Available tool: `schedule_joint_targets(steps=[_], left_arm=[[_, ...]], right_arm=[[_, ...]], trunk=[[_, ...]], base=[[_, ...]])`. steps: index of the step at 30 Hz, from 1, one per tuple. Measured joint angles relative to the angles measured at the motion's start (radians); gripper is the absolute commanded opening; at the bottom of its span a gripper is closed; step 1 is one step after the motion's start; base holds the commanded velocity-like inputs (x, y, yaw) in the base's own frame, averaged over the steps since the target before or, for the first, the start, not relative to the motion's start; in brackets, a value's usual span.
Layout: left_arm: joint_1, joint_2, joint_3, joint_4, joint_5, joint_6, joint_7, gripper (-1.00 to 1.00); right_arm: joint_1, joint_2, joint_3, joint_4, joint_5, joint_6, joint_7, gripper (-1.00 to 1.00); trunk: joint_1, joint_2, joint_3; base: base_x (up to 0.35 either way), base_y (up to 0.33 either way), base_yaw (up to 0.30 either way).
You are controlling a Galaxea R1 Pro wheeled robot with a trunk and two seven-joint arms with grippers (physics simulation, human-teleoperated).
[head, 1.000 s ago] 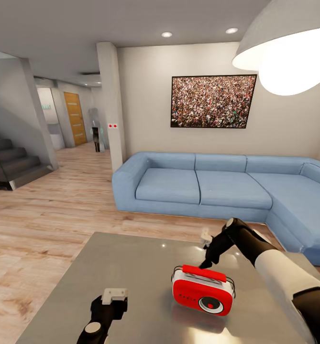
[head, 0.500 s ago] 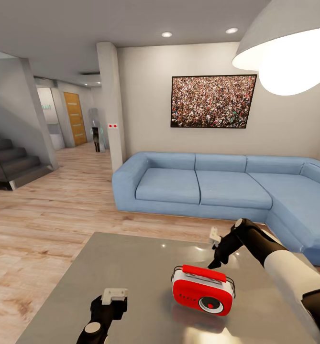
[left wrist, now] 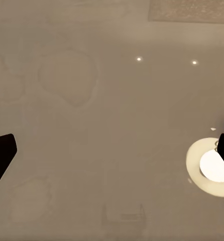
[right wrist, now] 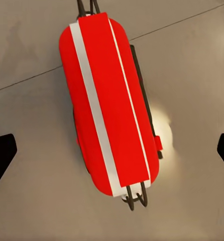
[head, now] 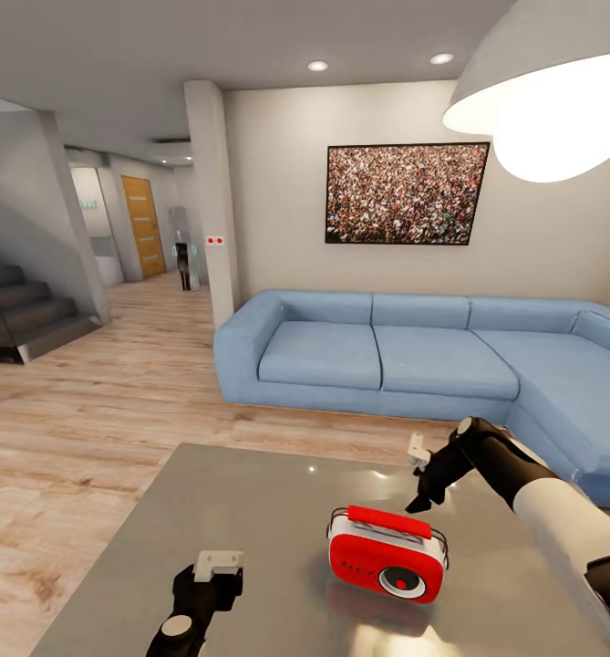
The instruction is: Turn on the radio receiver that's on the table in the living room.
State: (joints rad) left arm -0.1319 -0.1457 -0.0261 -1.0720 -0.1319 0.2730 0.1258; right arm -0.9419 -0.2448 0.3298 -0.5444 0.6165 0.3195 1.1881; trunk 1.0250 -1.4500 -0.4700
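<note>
The radio receiver (head: 388, 552) stands upright on the table (head: 250, 511), its dial facing the robot and its long axis running across the robot's front. The right gripper (head: 422, 474) hangs just beyond the radio receiver's far right corner, above it and apart from it, jaws spread wide and holding nothing. The left gripper (head: 215, 566) hovers over bare table well to the radio receiver's left, likewise spread and unladen. The right arm is nearer; its reach must come back and down.
</note>
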Motion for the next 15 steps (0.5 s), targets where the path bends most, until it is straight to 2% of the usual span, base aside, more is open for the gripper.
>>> schedule_joint_targets(steps=[5,11,15], left_arm=[[0.000,0.000,0.000,0.000,0.000,0.000,0.000,1.00],[0.000,0.000,0.000,0.001,0.000,0.000,0.000,1.00],[0.000,0.000,-0.001,0.001,0.000,0.000,0.000,1.00]], right_arm=[[0.000,-0.001,-0.005,0.000,-0.001,-0.014,0.001,1.00],[0.000,-0.001,-0.095,-0.001,0.003,-0.018,0.008,1.00],[0.000,-0.001,-0.117,-0.002,0.006,-0.020,0.012,1.00]], trunk=[[0.000,0.000,0.000],[0.000,0.000,0.000],[0.000,0.000,0.000]], base=[[0.000,0.000,0.000],[0.000,0.000,0.000],[0.000,0.000,0.000]])
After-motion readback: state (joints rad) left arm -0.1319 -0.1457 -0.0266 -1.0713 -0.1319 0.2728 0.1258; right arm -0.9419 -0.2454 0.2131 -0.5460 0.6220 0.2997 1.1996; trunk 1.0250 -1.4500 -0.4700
